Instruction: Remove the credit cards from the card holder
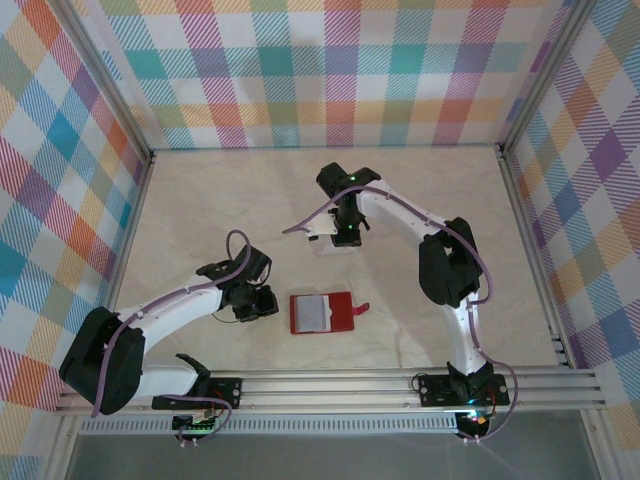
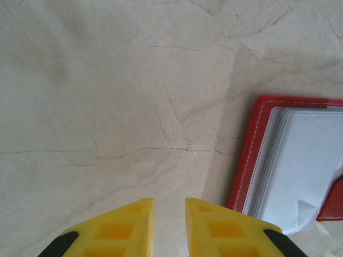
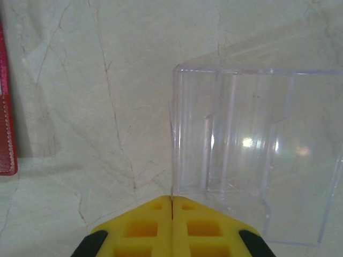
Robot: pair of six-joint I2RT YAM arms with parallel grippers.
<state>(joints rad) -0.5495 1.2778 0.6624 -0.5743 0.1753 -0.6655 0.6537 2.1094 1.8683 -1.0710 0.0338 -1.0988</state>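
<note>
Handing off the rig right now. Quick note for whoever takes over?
Left gripper: slightly open, empty, above the table beside the card holder.
Right gripper: shut, tips at the corner of a clear plastic tray; whether it pinches it, cannot tell.
Holder: lying open, credit cards apparently inside.
Done: holder opened. Left: take every card out.

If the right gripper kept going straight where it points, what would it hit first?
Most likely the clear box: its left wall's edge lies right at the tips of the shut right gripper, perhaps touching already; depth is unclear.
</note>
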